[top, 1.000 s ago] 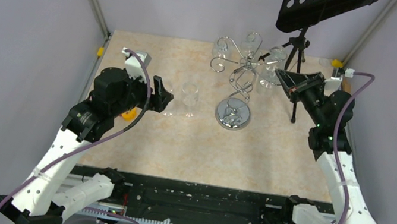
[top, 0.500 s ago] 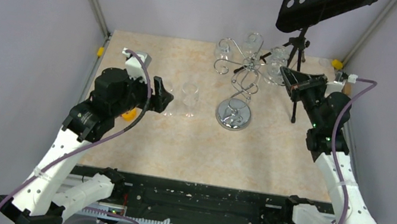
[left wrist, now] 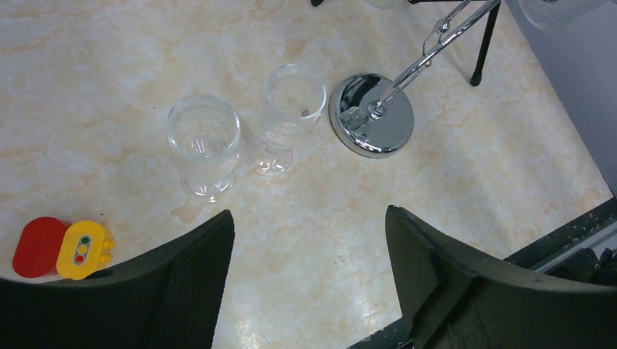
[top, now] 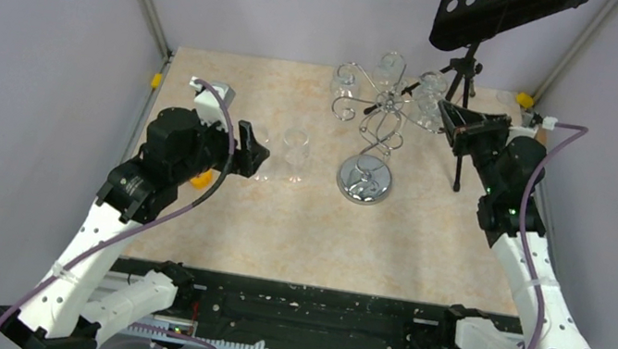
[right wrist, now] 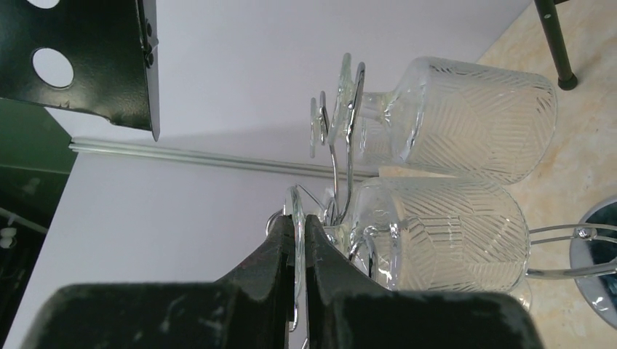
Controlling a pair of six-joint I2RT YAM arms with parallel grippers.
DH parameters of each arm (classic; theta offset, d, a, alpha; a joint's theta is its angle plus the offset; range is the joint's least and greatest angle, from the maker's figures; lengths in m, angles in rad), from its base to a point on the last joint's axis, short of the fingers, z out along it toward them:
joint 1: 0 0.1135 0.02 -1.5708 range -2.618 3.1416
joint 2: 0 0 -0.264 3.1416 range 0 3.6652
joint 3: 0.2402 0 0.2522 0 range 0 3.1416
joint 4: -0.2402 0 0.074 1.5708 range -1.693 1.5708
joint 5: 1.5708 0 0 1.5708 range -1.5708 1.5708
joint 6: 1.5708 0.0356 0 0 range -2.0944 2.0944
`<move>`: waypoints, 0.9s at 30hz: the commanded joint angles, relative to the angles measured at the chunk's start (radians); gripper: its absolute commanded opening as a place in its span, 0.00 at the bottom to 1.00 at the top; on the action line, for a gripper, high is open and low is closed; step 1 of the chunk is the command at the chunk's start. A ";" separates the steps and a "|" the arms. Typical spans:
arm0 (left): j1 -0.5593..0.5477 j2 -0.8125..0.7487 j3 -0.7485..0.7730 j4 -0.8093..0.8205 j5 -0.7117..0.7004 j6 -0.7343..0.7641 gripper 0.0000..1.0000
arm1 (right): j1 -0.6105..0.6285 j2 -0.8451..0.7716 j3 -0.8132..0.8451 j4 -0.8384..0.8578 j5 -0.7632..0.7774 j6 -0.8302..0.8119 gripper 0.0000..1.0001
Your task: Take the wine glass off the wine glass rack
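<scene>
Pinching the thin foot of a wine glass, the right gripper is clamping it where it is hanging on the right side of the wine glass rack, far along the worktop. The left gripper is hovering open over two upright glasses left of the rack's base.

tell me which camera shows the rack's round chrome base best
The left wrist view: the chrome base sits whole and close. Top external shows the base whole too, but smaller. Right wrist catches only a sliver of the base at the picture's right edge.
</scene>
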 commanded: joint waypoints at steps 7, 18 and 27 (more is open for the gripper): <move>0.004 -0.025 -0.008 0.054 -0.005 -0.006 0.79 | 0.034 0.048 0.201 -0.146 0.103 -0.075 0.00; 0.004 -0.030 -0.008 0.047 -0.004 -0.006 0.79 | 0.035 0.054 0.193 -0.124 0.140 -0.101 0.00; 0.004 -0.050 -0.010 0.047 -0.013 -0.005 0.79 | 0.035 -0.070 0.149 -0.194 0.241 -0.101 0.00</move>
